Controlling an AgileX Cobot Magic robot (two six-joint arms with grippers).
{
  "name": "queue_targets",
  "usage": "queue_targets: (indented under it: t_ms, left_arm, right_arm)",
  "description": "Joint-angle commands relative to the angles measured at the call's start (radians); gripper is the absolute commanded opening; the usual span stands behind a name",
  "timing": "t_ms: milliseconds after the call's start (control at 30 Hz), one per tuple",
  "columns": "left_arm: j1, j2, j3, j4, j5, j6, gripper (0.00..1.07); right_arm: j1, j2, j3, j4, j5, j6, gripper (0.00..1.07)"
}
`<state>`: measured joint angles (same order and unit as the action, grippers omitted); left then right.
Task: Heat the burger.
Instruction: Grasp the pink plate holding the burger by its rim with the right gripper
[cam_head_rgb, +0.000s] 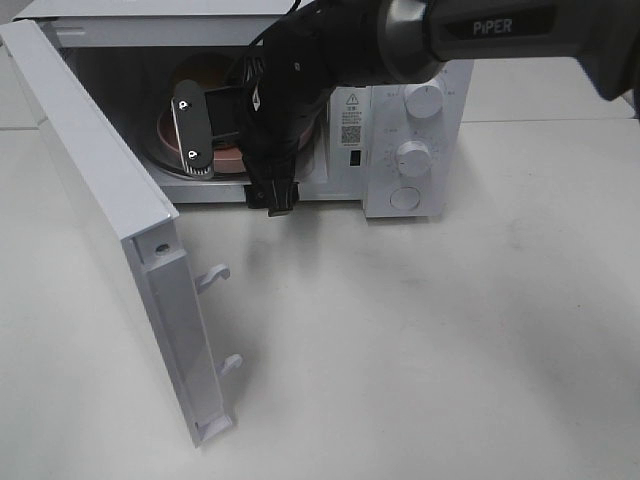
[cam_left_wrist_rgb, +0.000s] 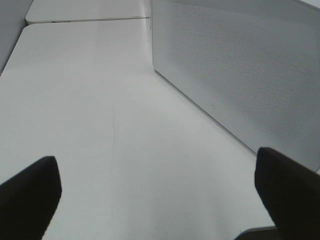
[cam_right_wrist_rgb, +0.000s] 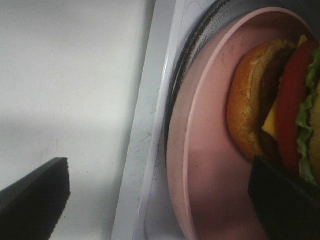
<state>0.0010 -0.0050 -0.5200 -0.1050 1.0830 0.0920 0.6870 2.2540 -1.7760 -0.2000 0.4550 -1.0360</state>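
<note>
White tabletop (cam_head_rgb: 420, 330) surrounded the open microwave (cam_head_rgb: 410, 150), where the burger (cam_right_wrist_rgb: 280, 110) sat on a pink plate (cam_right_wrist_rgb: 210, 175) on the turntable inside, the right gripper (cam_right_wrist_rgb: 160, 195) spread wide over the plate's rim and the left gripper (cam_left_wrist_rgb: 160, 195) gaping, empty, beside the door (cam_left_wrist_rgb: 240, 70).

A robot test bench rather than a lived-in kitchen: a white microwave (cam_head_rgb: 400, 130) with its door (cam_head_rgb: 100, 210) swung open stands alone on a bare white counter (cam_head_rgb: 430, 350), and a black arm marked PiPER (cam_head_rgb: 500, 30) reaches over it.
</note>
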Motion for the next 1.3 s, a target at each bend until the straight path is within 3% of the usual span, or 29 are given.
queue_targets:
  t_ms: [33,367,567,633,667,733,767,833,933,967,1000,1300]
  left_arm:
    - [-0.001,-0.019,0.002,0.001,-0.012,-0.005,0.98]
    - [-0.001,-0.019,0.002,0.001,-0.012,-0.005,0.98]
    - [-0.001,-0.019,0.002,0.001,-0.012,-0.005,0.98]
    - [-0.001,-0.019,0.002,0.001,-0.012,-0.005,0.98]
    - [-0.001,-0.019,0.002,0.001,-0.012,-0.005,0.98]
    - [-0.001,-0.019,0.002,0.001,-0.012,-0.005,0.98]
    - [-0.001,-0.019,0.002,0.001,-0.012,-0.005,0.98]
    - [-0.001,-0.019,0.002,0.001,-0.012,-0.005,0.98]
    - [-0.001,-0.019,0.002,0.001,-0.012,-0.005,0.98]
    - [-0.001,-0.019,0.002,0.001,-0.012,-0.005,0.98]
    - [-0.001,-0.019,0.002,0.001,-0.012,-0.005,0.98]
    - [-0.001,-0.019,0.002,0.001,-0.012,-0.005,0.98]
  right_arm:
    - [0.002,0.029,-0.039,0.005,0.015,0.015,0.93]
    - [-0.015,0.151,-0.212,0.007,0.045,0.084,0.90]
    - [-0.035,0.176,-0.242,0.025,0.043,0.105,0.85]
    - [-0.041,0.184,-0.242,0.031,0.042,0.102,0.74]
    - [-0.041,0.184,-0.242,0.031,0.042,0.102,0.74]
    - [-0.048,0.193,-0.242,0.032,0.043,0.102,0.60]
    - [-0.048,0.193,-0.242,0.032,0.043,0.102,0.60]
    - [-0.048,0.195,-0.242,0.032,0.040,0.065,0.30]
    - [-0.048,0.195,-0.242,0.032,0.040,0.056,0.21]
    - [-0.048,0.195,-0.242,0.032,0.040,0.055,0.05]
    - [-0.048,0.195,-0.242,0.033,0.040,0.055,0.00]
    - [-0.044,0.189,-0.242,0.033,0.052,0.029,0.00]
